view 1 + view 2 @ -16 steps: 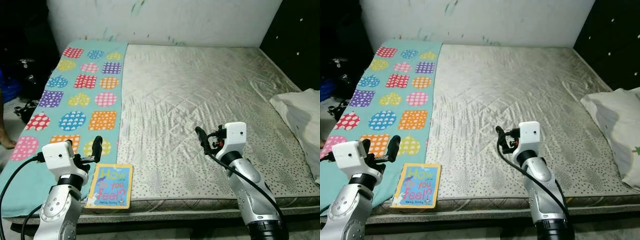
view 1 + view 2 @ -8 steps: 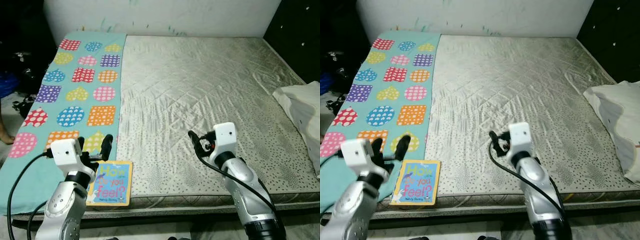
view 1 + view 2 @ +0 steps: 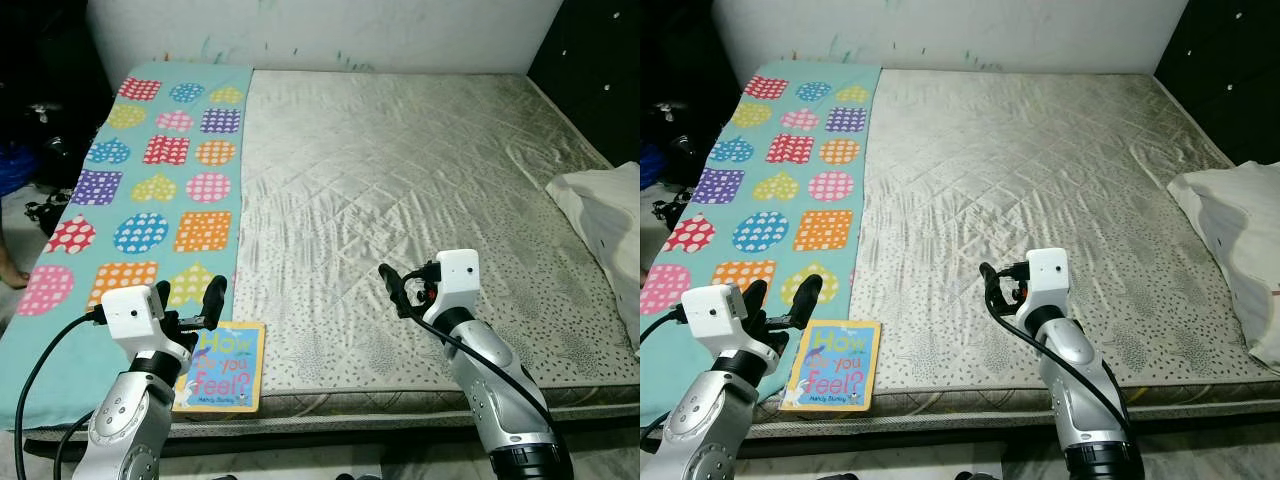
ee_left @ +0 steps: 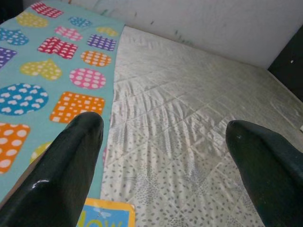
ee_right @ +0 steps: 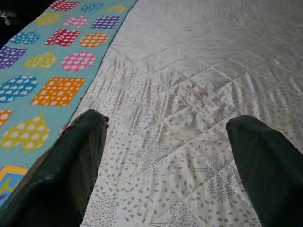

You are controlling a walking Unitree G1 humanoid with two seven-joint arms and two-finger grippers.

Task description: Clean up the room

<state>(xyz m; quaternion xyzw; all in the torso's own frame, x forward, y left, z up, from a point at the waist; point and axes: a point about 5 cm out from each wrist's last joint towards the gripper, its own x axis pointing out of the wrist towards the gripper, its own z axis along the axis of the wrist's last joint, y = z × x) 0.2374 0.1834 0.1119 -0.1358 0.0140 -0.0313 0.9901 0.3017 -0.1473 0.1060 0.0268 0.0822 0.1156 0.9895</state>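
Book [image 3: 221,367] lies flat at the mattress [image 3: 420,180] near edge, just beside the patterned mat [image 3: 150,200], with the left gripper [image 3: 190,298] spread empty above it, seemingly for pickup, right gripper [image 3: 396,288] likewise agape.

Bare quilted mattress [image 3: 420,170] against a scuffed white wall [image 3: 330,30], dark padded panels [image 3: 600,70] alongside.

Wall [image 3: 400,30]: white, marked with faint coloured streaks, far beyond both claws
Headboard panel [image 3: 600,70]: dark, studded, off to the right claw's far side
Floor [image 3: 15,215]: pale strip, left of the left claw
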